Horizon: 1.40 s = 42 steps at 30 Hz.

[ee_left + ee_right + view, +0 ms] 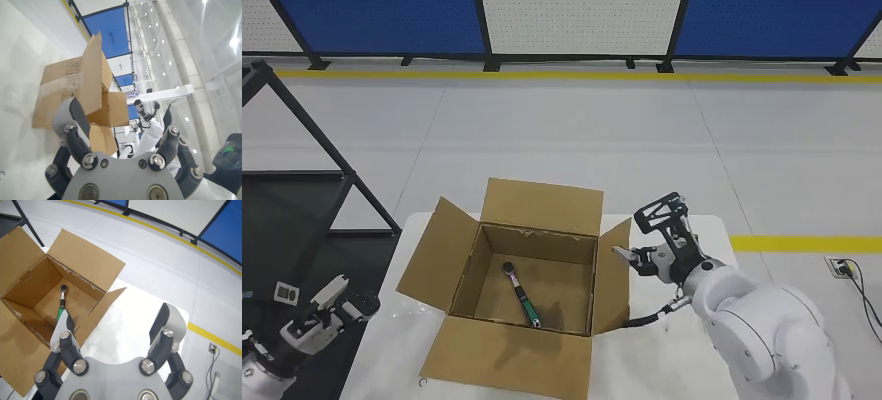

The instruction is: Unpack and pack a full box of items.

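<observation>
An open cardboard box (542, 205) stands in the middle of the white table (642, 370), all flaps folded outward. On its floor lies a ratchet wrench (521, 293) with a green handle, also seen in the right wrist view as the wrench (62, 302). My right gripper (647, 233) hovers just right of the box's right flap, open and empty (115, 321). My left gripper (352, 298) is off the table's left edge, open with nothing in it (122, 115), and faces the box's outer side (56, 91).
A black metal rack (302, 150) stands to the left of the table. Bare table (132, 306) stretches right of the box to its rounded corner. A power socket with a cable (839, 266) lies on the floor at the right. Blue and white partitions (582, 25) close the back.
</observation>
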Each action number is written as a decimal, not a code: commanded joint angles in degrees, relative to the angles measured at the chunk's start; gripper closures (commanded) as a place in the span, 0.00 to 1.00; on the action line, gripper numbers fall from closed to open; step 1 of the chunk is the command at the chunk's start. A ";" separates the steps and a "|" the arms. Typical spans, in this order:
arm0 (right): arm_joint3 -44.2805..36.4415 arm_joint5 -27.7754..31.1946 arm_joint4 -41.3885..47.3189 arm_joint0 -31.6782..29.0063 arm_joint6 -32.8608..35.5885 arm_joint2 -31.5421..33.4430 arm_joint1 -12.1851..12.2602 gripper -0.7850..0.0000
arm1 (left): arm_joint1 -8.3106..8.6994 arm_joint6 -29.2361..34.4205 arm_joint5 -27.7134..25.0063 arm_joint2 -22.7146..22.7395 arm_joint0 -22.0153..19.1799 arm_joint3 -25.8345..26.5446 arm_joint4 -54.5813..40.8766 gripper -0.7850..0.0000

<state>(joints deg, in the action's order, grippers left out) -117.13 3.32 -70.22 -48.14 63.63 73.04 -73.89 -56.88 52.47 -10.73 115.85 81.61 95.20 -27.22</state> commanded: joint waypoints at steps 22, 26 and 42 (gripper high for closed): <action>-1.31 5.30 -8.59 1.06 -11.12 -8.83 -0.56 0.00 | 0.16 -6.07 -6.36 -10.38 -3.71 -0.88 13.95 0.64; 2.99 6.69 -6.50 5.19 -9.95 -11.99 -1.30 0.00 | 0.19 -6.58 -6.00 -10.37 -3.11 -0.69 13.55 0.72; 18.45 11.95 -1.00 20.26 -10.77 -24.28 -5.07 0.00 | 0.40 -7.32 -6.73 -8.86 0.68 0.57 12.42 0.93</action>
<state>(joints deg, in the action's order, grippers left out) -98.96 14.70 -71.92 -28.15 52.93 49.24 -78.81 -56.49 45.13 -17.40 106.92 82.15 95.80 -14.77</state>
